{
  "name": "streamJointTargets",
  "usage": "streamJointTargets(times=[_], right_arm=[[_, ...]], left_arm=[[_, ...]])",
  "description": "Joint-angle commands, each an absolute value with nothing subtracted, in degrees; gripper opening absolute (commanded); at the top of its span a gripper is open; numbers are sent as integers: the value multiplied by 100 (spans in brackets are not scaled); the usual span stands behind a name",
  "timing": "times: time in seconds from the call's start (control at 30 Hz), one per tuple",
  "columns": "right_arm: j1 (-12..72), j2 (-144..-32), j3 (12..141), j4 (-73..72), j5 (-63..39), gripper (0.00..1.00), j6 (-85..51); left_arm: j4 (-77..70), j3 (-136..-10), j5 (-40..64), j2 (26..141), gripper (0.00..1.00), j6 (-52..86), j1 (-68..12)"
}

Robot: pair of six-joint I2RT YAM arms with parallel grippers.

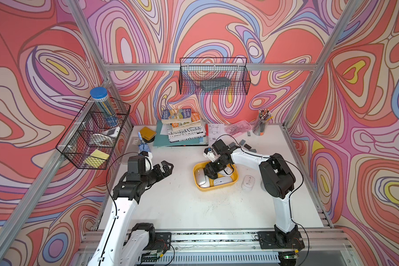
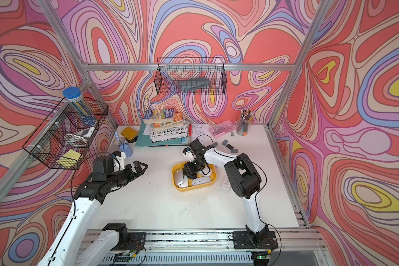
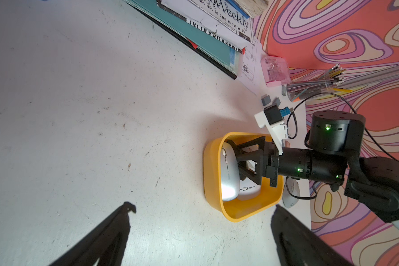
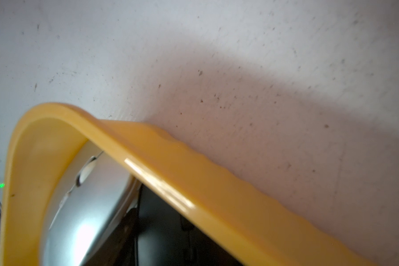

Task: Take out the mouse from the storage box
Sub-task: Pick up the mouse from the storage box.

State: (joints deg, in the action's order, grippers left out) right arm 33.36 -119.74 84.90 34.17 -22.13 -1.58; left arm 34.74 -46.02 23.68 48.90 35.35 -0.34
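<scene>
My right gripper [image 1: 211,176] is down inside the yellow storage box [image 1: 234,182], jaws narrowed on a computer mouse. A silver mouse [image 3: 228,175] lies alongside. My left gripper [image 1: 166,167] waits spread wide, clear.

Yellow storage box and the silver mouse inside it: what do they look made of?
The storage box looks like moulded plastic, smooth and semi-glossy: its rim carries a bright highlight streak and its corners are rounded. The silver mouse looks like plastic with a satin metallic finish, with a soft white sheen; real metal cannot be ruled out.
</scene>
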Motion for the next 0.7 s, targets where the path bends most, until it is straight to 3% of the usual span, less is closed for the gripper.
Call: streamJointTargets(times=[0.0, 0.43, 0.67], right_arm=[[3375, -11812, 8091, 3436, -1882, 56, -259], [3577, -10428, 7832, 3233, -1412, 54, -709], [3543, -9768, 7452, 3166, -145, 54, -887]], left_arm=[[3445, -4671, 2419, 4879, 99, 3443, -35], [3445, -4667, 2407, 4828, 99, 3463, -35], [3428, -4665, 2423, 4842, 99, 3462, -36]])
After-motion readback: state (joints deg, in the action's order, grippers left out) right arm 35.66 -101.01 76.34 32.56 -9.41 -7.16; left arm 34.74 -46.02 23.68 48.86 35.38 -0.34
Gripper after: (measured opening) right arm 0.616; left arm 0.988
